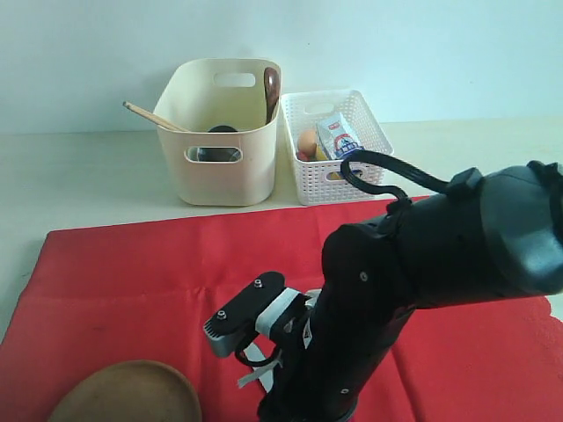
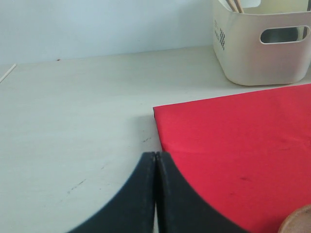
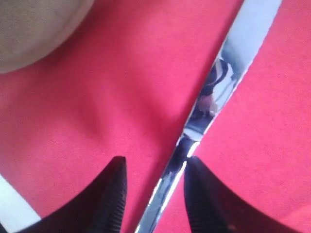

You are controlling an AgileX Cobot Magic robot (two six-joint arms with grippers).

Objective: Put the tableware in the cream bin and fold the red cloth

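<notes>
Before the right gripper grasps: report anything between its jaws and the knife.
Nothing visible. The knife lies on the red cloth, its handle between the open fingers of the right gripper; the wooden plate sits off to the side.

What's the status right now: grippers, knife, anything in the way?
Left gripper shut, empty. Right gripper open, straddling knife handle on red cloth. Wooden plate nearby, apart from knife.
</notes>
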